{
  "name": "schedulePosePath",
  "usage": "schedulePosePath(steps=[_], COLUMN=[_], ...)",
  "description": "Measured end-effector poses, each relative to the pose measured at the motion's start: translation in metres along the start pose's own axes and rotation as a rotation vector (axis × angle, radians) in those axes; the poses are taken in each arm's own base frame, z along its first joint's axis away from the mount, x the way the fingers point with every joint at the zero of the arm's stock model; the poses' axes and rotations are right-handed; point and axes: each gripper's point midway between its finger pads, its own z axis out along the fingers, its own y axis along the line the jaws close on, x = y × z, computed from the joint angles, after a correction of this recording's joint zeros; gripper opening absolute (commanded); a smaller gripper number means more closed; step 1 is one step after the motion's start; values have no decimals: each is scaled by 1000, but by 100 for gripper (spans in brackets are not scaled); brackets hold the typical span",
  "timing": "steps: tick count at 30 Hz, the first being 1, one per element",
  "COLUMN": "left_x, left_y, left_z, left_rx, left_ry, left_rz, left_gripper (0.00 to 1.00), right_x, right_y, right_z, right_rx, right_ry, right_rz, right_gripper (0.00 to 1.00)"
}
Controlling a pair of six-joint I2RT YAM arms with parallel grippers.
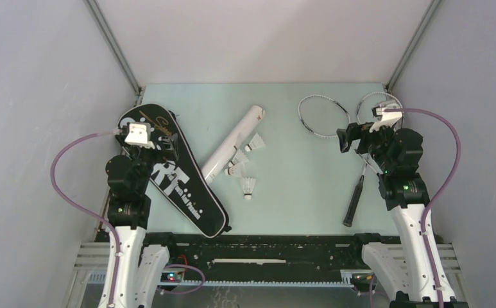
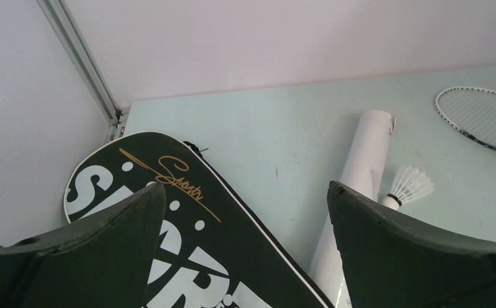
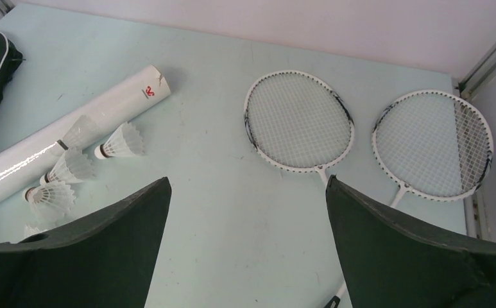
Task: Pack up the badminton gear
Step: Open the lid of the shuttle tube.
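Note:
The black racquet-shaped bag (image 1: 168, 173) lettered "SPORT" lies diagonally at the left, closed as far as I can see. My left gripper (image 1: 141, 144) hovers open over its wide end (image 2: 181, 218), nothing between the fingers (image 2: 245, 192). A long white tube (image 1: 235, 141) lies mid-table with white feather shuttlecocks (image 1: 255, 144) (image 1: 248, 187) beside it. Two thin white racquets (image 3: 299, 119) (image 3: 432, 144) lie at the far right, one black handle (image 1: 353, 205) pointing toward me. My right gripper (image 1: 351, 138) hangs open and empty above the shafts (image 3: 248, 186).
White walls with metal corner posts (image 1: 113, 45) (image 1: 412, 45) close in the pale green table (image 1: 296, 192) on three sides. A black rail (image 1: 251, 247) runs along the near edge between the arm bases. Purple cables (image 1: 65, 173) loop off both wrists.

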Motion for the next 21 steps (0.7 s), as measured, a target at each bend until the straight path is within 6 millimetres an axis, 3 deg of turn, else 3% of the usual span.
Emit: schedulePosePath(steps=[14, 21], left_x=[9, 37], left_y=[0, -12], left_z=[0, 4], left_rx=[9, 114], left_ry=[24, 153], left_rz=[34, 117], left_gripper=[100, 100], right_x=[3, 2], right_y=[2, 0], right_z=[-1, -2], right_rx=[-13, -5], right_ry=[3, -1], right_rz=[-5, -22], right_gripper=[100, 100])
